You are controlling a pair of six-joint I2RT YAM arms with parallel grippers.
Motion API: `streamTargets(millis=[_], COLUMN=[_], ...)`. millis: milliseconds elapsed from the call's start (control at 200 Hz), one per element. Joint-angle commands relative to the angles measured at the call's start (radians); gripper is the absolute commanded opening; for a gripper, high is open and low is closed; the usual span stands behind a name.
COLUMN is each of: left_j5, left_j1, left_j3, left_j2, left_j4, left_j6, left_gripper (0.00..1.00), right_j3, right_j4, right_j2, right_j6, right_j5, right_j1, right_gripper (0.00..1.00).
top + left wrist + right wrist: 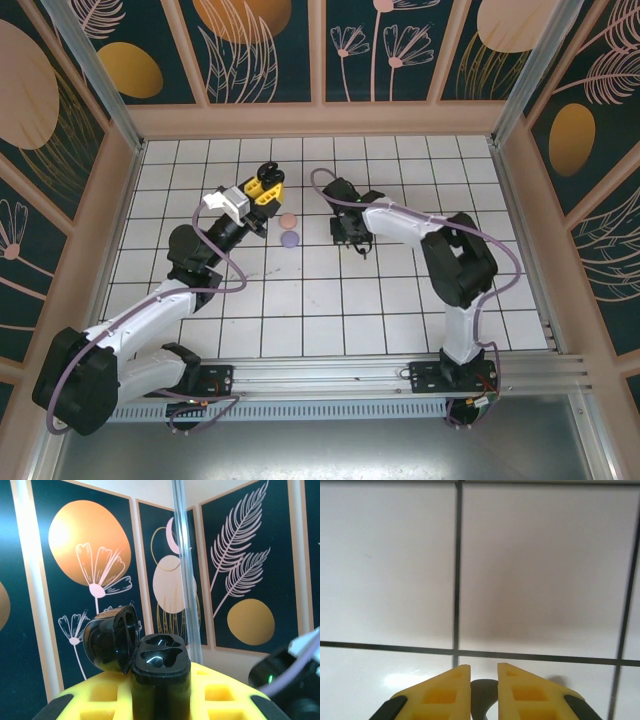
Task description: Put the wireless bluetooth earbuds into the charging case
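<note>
The black charging case [160, 655] stands upright between the yellow fingers of my left gripper [160, 685], which is shut on it. Its lid [112, 637] is flipped open to the left, and two glossy black wells face the camera. From above, that gripper [266, 186] holds the case [266, 171] up at the back of the table, left of centre. My right gripper [356, 243] points down at the tiles to the right. Its yellow fingers [445, 690] stand close together on a small dark earbud [484, 695], just above the white surface.
A pink round case [288, 220] and a lilac round case [290, 240] lie on the tiles between the two grippers. Patterned walls [320, 50] enclose the table on three sides, with a metal rail [400, 375] along the near edge.
</note>
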Motion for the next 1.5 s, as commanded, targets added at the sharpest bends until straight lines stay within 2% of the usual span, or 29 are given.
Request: streamTargets(millis=[0, 235, 435, 761, 1046, 1241, 1496], left_j5=[0.046, 0.011, 0.006, 0.075, 0.236, 0.287, 0.304], left_j1=[-0.003, -0.004, -0.004, -0.004, -0.004, -0.006, -0.012], left_j3=[-0.022, -0.042, -0.046, -0.015, 0.046, 0.069, 0.083], left_j2=[-0.021, -0.019, -0.013, 0.026, 0.083, 0.100, 0.108], left_j4=[0.053, 0.036, 0.024, 0.006, -0.017, -0.012, -0.014], left_j6=[0.035, 0.126, 0.173, 0.086, -0.014, -0.050, -0.060], left_gripper=[0.00, 0.00, 0.00, 0.00, 0.00, 0.00, 0.00], right_j3=[0.004, 0.045, 0.094, 0.093, 0.056, 0.007, -0.002], right_j4=[0.060, 0.128, 0.186, 0.354, 0.472, 0.523, 0.530], right_j2=[-0.153, -0.338, -0.437, -0.555, -0.597, -0.623, -0.606], right_j6=[-0.013, -0.048, -0.077, -0.101, -0.140, -0.183, -0.202], right_j5=[-0.015, -0.071, -0.143, -0.323, -0.466, -0.508, -0.499], right_j1=[0.006, 0.006, 0.012, 0.035, 0.069, 0.088, 0.111], right_gripper=[0.16, 0.16, 0.16, 0.16, 0.16, 0.16, 0.16])
